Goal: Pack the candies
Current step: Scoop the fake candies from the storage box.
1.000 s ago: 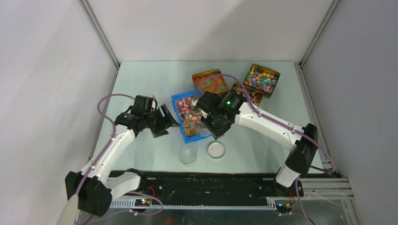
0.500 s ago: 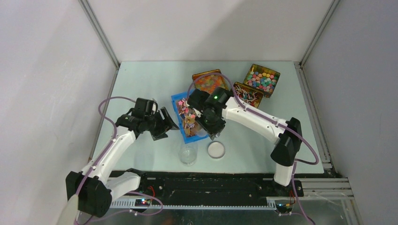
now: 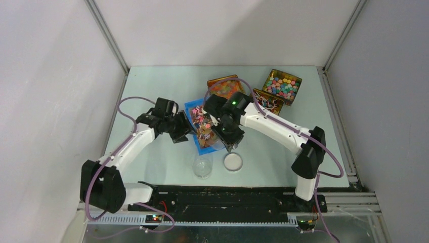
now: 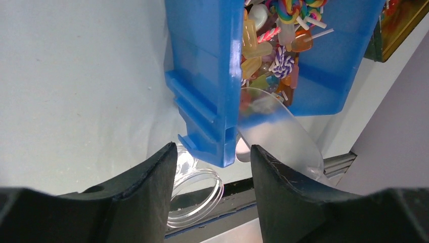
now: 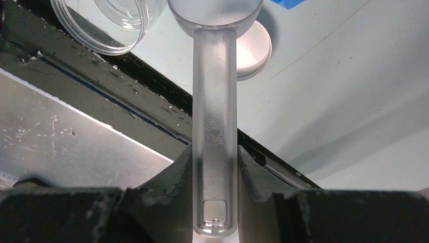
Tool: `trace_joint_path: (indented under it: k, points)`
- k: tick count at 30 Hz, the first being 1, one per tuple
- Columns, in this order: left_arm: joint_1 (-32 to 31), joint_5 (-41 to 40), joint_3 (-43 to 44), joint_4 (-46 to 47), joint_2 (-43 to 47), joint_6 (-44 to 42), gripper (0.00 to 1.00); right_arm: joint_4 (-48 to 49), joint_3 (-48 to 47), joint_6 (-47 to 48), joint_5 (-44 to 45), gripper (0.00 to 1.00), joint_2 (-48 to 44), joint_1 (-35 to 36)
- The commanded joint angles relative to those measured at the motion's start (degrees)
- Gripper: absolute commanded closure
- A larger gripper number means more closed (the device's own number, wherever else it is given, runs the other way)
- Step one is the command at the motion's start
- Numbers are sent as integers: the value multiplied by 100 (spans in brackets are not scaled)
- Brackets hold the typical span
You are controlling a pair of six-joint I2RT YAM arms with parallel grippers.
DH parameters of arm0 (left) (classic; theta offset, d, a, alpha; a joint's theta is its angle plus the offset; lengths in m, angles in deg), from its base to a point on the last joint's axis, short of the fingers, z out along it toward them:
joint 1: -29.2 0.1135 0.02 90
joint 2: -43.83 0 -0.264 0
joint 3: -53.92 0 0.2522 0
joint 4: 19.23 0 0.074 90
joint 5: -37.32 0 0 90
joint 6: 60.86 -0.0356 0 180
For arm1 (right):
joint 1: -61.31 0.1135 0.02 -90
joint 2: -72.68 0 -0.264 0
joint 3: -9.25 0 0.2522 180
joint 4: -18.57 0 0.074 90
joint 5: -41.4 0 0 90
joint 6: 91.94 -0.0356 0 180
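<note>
Right gripper (image 5: pixel 216 152) is closed narrowly on the handle of a clear plastic scoop (image 5: pixel 215 96), one black finger pressed against each side of the handle near its end. The scoop's bowl sits at the near end of a blue bin (image 4: pixel 202 61), where its far rim reaches in among the candies (image 4: pixel 273 45); the frosted plastic makes it hard to tell whether any sweet lies inside the bowl. The candies are heaped in that bin, a jumble of orange, yellow, pink and twisted striped pieces. Left gripper (image 4: pixel 212 149) stands fairly wide, with its two fingers straddling the bin's near left corner. A gap shows between the right finger and the blue wall, so it is not clamped on the bin. On the table (image 3: pixel 152 86), nearer the arm bases than the bin, a clear jar (image 3: pixel 203 167) stands open, and its white lid (image 3: pixel 233 161) lies just beside it on the right. Three gold tins (image 3: pixel 282 83) of other sweets sit behind the bin and to its right, towards the back of the table.
</note>
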Motion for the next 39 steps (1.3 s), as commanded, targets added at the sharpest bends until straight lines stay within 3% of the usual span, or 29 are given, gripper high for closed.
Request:
trace_joint_path:
  k: [1,8,18,25,34,39]
  points:
    - [-250,-116,353,147,-240,47,41,-139,-302,-89,-213,100,111,-45]
    - [-527,-744,741,-442,-696,-153,57,-32,-378,-101,-228,100,367,-167]
    - [-684,-719,819,-413,-800,-150,75,233,-736,77,34,100,821,-237]
    - [-769,-805,866,-497,-810,-175,78,796,-311,151,136,100,743,-272]
    - [-797,-804,848,-461,-802,-154,80,1963,909,136,88,100,177,-364]
    - [-806,-795,891,-476,-781,-157,79,2090,1130,71,130,100,19,-378]
